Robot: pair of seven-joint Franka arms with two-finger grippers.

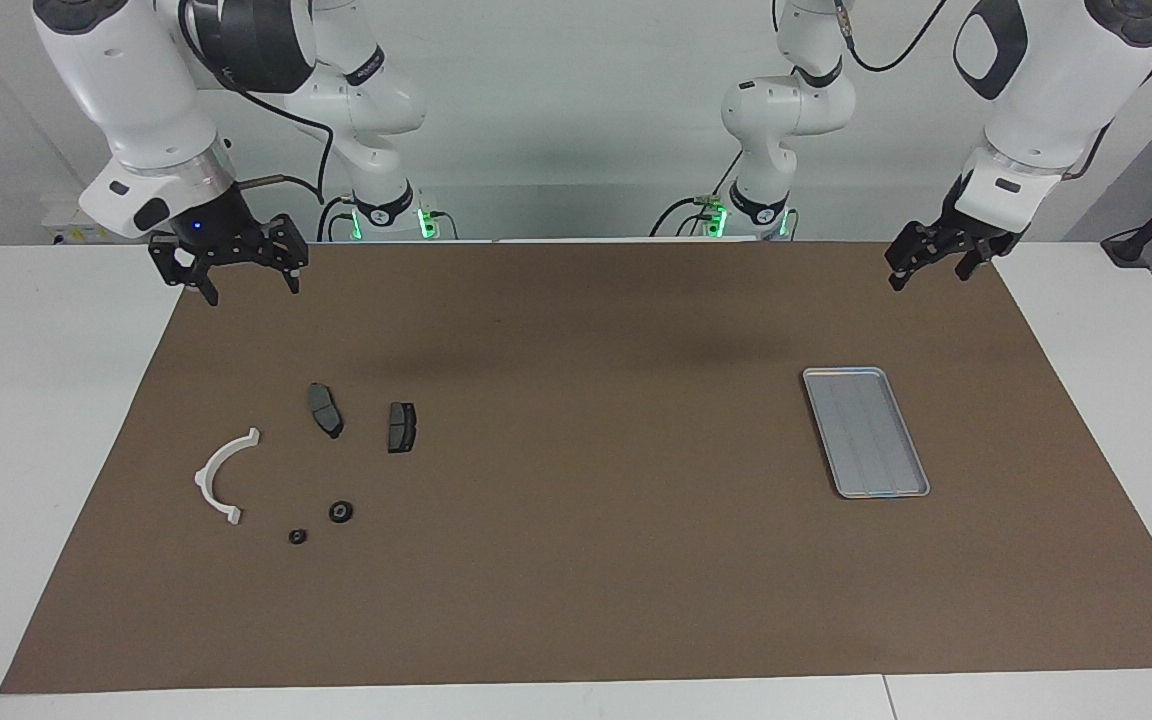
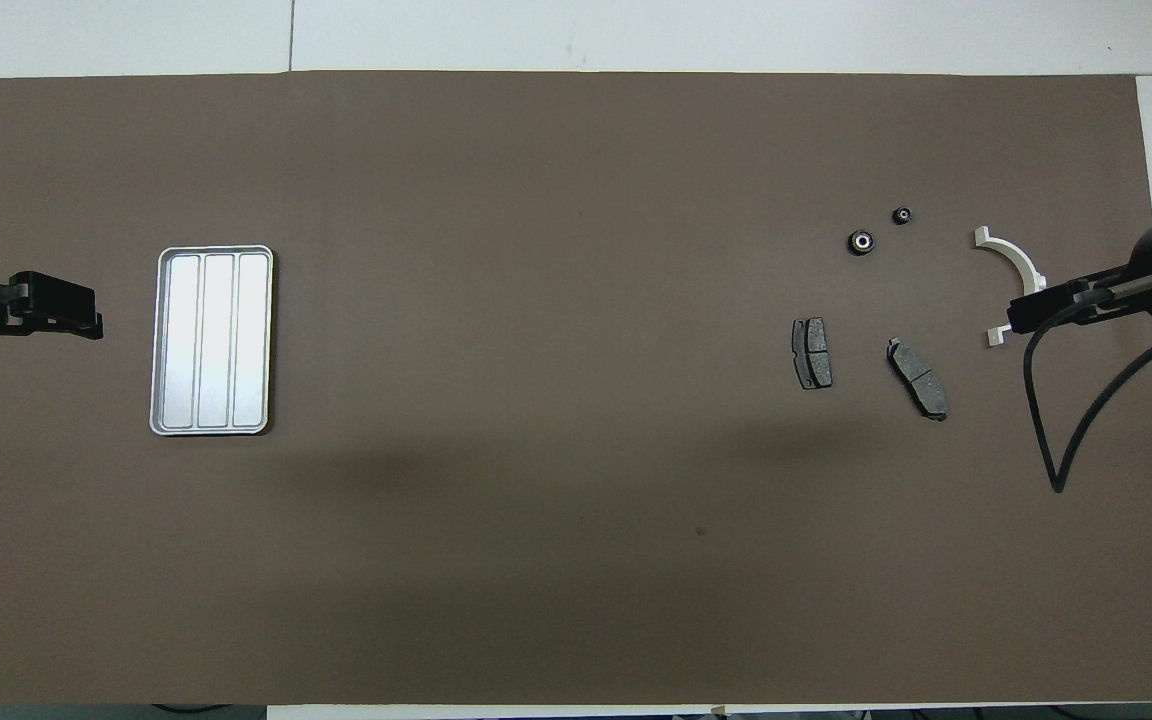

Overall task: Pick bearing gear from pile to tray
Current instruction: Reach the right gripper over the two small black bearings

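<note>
Facing view — both the right tool (image 1: 248,281) and left tool (image 1: 928,268) hang agape, empty, over the mat (image 1: 596,600) edges.

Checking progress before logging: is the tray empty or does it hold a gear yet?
Empty. The tray shows only its bare ribbed floor in both views; both small black gears lie on the mat by the white bracket.

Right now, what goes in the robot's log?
gears: in pile | tray: empty | right gripper: open, raised | left gripper: open, waiting

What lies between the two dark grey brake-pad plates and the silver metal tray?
Only bare brown mat; the overhead view shows nothing between the brake-pad plates and the tray.
</note>
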